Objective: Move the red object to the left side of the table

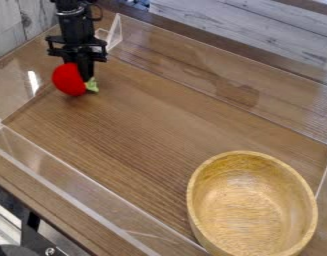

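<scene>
The red object [68, 80], a small strawberry-shaped toy with a bit of green at its right side, sits at the far left of the brown wood-grain table [166, 130], close to the left acrylic wall. My black gripper [82, 68] comes down from the top of the view right over the toy's upper right side. Its fingers are shut on the toy. I cannot tell whether the toy rests on the tabletop or hangs just above it.
A round light wooden bowl [253, 205] stands at the front right corner. Low clear acrylic walls [72, 190] border the tabletop on the front and left. Pale planks lie beyond the far edge.
</scene>
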`<control>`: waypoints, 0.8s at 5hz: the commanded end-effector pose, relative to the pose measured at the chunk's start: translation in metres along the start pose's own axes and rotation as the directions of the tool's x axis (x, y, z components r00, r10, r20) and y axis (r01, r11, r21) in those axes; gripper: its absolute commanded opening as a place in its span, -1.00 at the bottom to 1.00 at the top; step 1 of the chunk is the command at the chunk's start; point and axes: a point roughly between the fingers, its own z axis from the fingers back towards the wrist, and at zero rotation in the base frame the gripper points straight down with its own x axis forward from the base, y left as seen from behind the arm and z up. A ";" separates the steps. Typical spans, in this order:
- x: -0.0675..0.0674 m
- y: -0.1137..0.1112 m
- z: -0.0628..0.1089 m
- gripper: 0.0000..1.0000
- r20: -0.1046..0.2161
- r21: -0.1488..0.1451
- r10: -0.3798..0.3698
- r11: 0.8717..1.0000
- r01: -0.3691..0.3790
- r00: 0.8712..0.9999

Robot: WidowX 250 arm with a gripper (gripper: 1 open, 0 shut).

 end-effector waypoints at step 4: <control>-0.001 0.010 0.028 -1.00 0.046 0.020 0.106 0.994 -0.107 0.993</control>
